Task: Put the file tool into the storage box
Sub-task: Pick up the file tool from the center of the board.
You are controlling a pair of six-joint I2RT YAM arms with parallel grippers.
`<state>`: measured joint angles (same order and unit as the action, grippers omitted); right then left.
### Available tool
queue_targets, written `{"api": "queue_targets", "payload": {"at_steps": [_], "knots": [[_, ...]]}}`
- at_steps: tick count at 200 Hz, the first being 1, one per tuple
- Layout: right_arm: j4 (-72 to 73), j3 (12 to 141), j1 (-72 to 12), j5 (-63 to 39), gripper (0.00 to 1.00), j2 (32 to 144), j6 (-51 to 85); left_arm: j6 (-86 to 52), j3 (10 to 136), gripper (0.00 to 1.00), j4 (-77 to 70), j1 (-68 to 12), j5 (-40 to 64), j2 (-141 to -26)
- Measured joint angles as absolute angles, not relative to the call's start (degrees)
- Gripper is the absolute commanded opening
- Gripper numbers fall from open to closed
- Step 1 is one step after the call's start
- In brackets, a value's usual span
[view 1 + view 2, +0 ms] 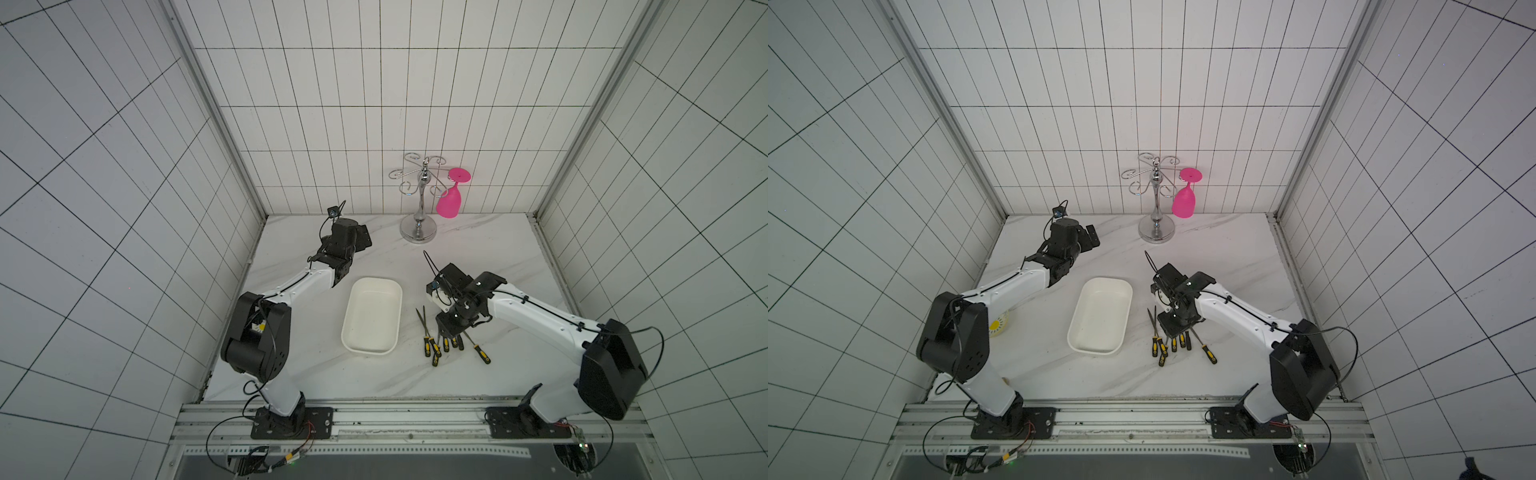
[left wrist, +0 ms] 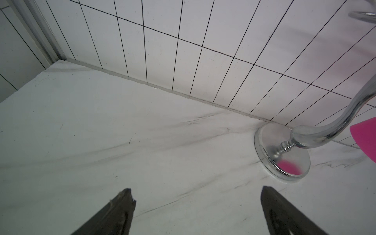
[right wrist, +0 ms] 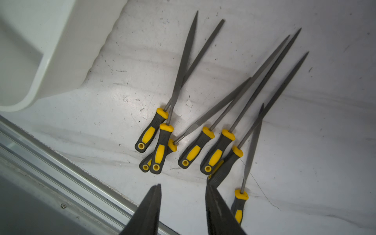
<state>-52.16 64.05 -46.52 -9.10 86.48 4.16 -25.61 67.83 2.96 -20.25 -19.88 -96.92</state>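
My right jaws hang partly apart over the files (image 3: 217, 151) with bare marbled counter (image 3: 122, 81) between their black fingers (image 3: 219, 211). The right wrist view shows all seven files: tapered grey steel blades and rubbery black-and-yellow handles, fanned and crossing, with one handle end just beside a finger. In both top views they lie on the counter just beside the box (image 1: 372, 320), a smooth white rounded-rectangle plastic tub that the wrist view cuts to one corner, while my left jaws stand wide apart, holding nothing, near the chrome rack (image 2: 282, 150), whose hanging pink glass (image 1: 449, 203) shows whole only from above.
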Motion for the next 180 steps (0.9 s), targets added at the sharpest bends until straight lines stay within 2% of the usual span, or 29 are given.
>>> {"api": "queue_targets", "payload": {"at_steps": [103,180], "knots": [[-48.9,64.8,-46.5,-12.6,0.38,94.8,2.3,-29.6,61.9,0.99,13.8,-18.7,-24.1,-90.9],[-42.7,64.8,-46.5,-15.7,0.35,99.9,2.8,-28.8,63.2,0.99,19.4,-18.7,-24.1,-89.5]]}}
